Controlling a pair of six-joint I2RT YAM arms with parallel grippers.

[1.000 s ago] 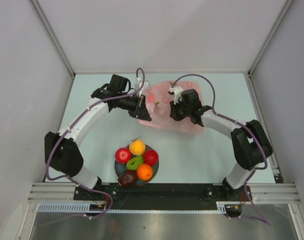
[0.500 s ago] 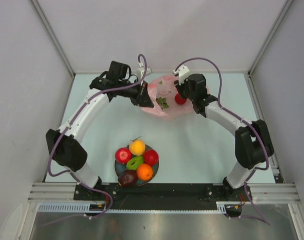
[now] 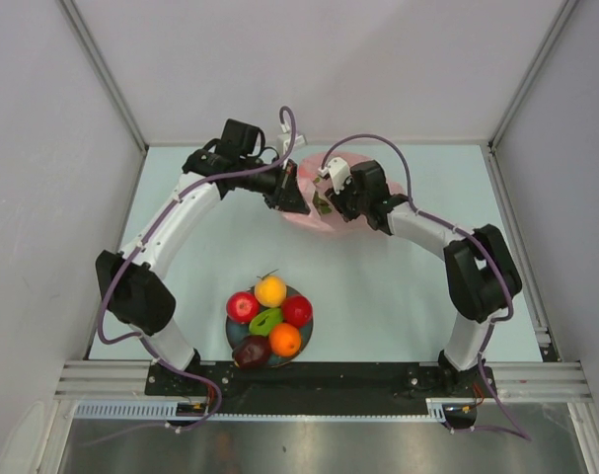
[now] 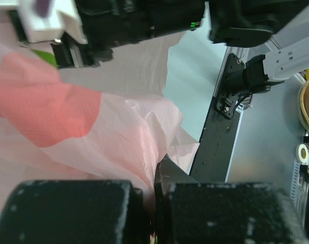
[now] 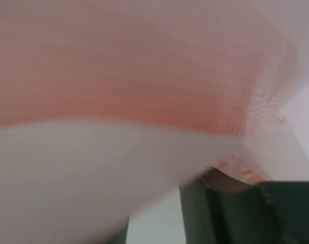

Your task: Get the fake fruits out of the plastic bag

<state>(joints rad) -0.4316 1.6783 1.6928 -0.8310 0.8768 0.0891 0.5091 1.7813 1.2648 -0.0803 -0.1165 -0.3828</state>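
at 6 o'clock on the table (image 3: 398, 296), six fake fruits (image 3: 270, 291) sit bunched on a dark round plate (image 3: 229, 329): two red apples, a yellow-orange piece, a green one, an orange one and a dark maroon one, all hard, glossy and rounded. we judge they are clustered there as the drop-off spot, well apart from the work at 12 o'clock.

up there, the left gripper (image 3: 291, 193) reaches the bag's 9 o'clock edge. its wrist view shows the left gripper (image 4: 155, 195) with its two black, grainy pads pressed together on a fold of the plastic bag (image 4: 118, 127). we read this as an anchor hold, keeping the limp film taut so the other arm can work.

the plastic bag (image 3: 319, 222) lies crumpled at 12 o'clock, thin, crinkly and translucent pink, with a green leaf print and a soft red patch. we cannot tell whether that patch is print or a fruit inside.

the right gripper (image 3: 331, 197) sits over the bag's middle, just beside the left one. its own camera is filled by blurred pink plastic bag (image 5: 144, 66), with one dark finger (image 5: 276, 208) at 5 o'clock. its fingers are apart, but we cannot tell whether they hold anything.
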